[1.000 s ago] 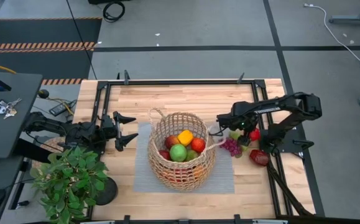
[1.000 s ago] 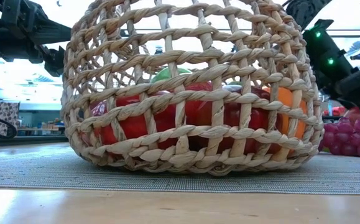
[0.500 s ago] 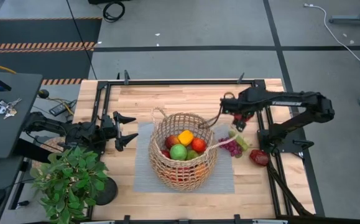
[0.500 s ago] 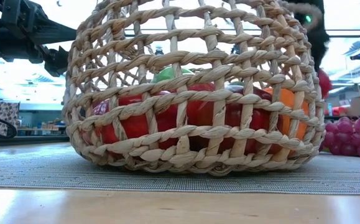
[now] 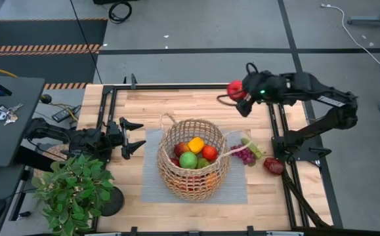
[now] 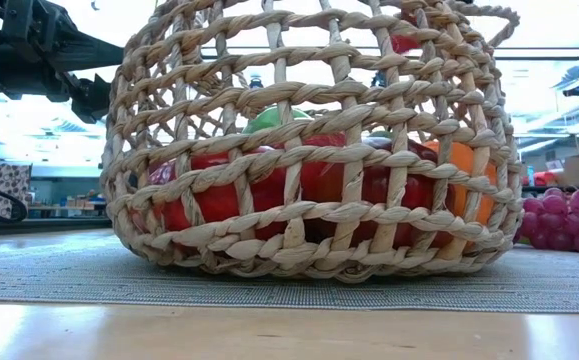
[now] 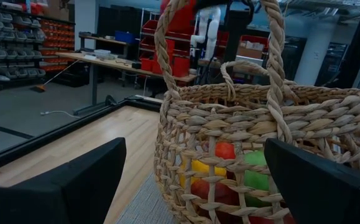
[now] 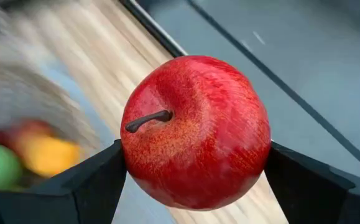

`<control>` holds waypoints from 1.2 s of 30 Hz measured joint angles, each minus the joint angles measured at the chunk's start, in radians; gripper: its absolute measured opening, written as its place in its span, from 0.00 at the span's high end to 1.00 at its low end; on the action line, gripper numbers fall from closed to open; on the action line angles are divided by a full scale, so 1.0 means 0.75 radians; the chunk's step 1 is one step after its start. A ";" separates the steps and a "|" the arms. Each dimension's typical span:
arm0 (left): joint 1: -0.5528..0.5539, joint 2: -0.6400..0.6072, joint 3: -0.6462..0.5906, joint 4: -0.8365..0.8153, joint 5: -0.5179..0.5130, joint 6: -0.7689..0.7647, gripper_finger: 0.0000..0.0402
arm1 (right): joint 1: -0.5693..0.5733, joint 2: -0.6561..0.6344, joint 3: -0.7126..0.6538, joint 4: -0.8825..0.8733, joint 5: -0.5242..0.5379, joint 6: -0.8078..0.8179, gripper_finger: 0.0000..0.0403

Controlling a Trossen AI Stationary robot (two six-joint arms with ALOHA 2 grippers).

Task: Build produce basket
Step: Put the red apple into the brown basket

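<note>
Even, bright overhead light on the high view; soft short shadows under the basket [image 5: 191, 157]. Strong backlight in the low view, windows blown white behind the weave. Right wrist view: red apple [image 8: 195, 132] sharp, background streaked and out of focus.

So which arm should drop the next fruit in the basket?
Right. Its gripper already holds a red apple above the table's far edge, near the basket. The left gripper waits open and empty.

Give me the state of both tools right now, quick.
Left tool: open, holding nothing, beside the basket.
Right tool: shut on a red apple, raised over the table's far side.
</note>
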 joint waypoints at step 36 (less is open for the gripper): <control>0.000 0.000 0.000 0.001 0.001 0.000 0.03 | 0.592 0.209 0.054 0.716 -0.073 -0.880 0.11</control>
